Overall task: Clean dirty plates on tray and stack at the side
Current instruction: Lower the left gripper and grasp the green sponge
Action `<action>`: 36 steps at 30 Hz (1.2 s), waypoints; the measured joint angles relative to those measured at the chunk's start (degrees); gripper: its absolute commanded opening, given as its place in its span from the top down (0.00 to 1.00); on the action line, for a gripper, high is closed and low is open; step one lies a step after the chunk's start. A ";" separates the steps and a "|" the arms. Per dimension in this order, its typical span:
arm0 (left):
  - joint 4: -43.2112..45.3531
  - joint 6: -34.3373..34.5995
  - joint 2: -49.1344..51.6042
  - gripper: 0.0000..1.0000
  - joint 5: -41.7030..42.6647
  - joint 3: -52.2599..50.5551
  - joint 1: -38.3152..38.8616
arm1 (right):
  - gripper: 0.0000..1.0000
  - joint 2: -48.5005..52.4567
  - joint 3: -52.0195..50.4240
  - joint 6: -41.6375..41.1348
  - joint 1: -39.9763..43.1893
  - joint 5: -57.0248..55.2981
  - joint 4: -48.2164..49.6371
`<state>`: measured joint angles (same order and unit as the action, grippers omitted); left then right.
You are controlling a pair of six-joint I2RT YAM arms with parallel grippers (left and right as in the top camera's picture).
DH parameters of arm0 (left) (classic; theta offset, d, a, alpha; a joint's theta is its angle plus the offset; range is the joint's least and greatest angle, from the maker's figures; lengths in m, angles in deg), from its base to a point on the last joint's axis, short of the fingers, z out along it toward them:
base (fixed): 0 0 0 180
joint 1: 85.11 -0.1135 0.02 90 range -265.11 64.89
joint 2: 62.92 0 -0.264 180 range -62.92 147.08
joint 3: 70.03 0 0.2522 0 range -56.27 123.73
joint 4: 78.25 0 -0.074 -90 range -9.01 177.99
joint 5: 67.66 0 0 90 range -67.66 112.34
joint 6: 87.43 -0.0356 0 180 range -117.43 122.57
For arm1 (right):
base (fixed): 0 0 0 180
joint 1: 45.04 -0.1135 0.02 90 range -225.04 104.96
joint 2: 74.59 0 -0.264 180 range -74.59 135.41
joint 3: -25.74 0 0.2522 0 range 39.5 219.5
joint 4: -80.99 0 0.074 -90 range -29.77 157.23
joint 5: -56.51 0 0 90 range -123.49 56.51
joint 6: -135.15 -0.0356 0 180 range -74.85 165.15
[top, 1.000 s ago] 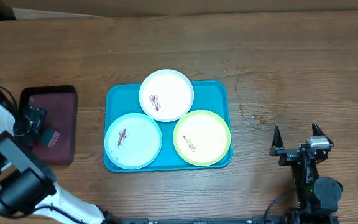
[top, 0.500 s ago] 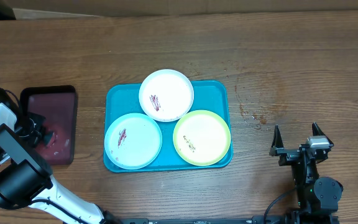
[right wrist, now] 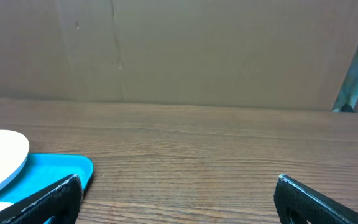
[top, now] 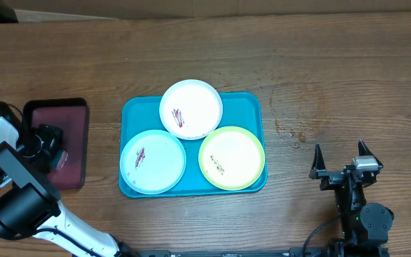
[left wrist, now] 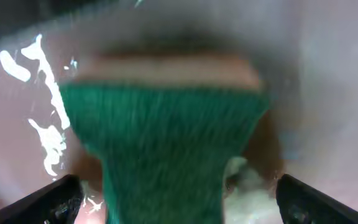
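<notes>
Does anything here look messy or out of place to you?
Yes. The white plate, blue plate and green plate each bear a dark smear. The white plate also hangs over the tray's far rim. Small dark spots mark the table right of the tray.

The left arm [top: 9,178] bends up along the left edge of the frame, its fingers [left wrist: 58,199] spread wide. At lower right, the right arm [top: 366,214] sits low, its fingers [right wrist: 51,199] wide apart and pointing toward the top.
</notes>
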<state>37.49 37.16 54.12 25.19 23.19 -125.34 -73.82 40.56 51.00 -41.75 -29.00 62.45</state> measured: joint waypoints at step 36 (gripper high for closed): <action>7.78 0.02 0.55 0.96 -11.32 -0.02 0.52 | 0.00 0.02 0.00 -0.04 0.00 0.00 0.02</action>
<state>45.27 37.18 54.66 13.87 23.17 -124.82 -73.79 40.56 50.96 -41.75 -29.00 62.47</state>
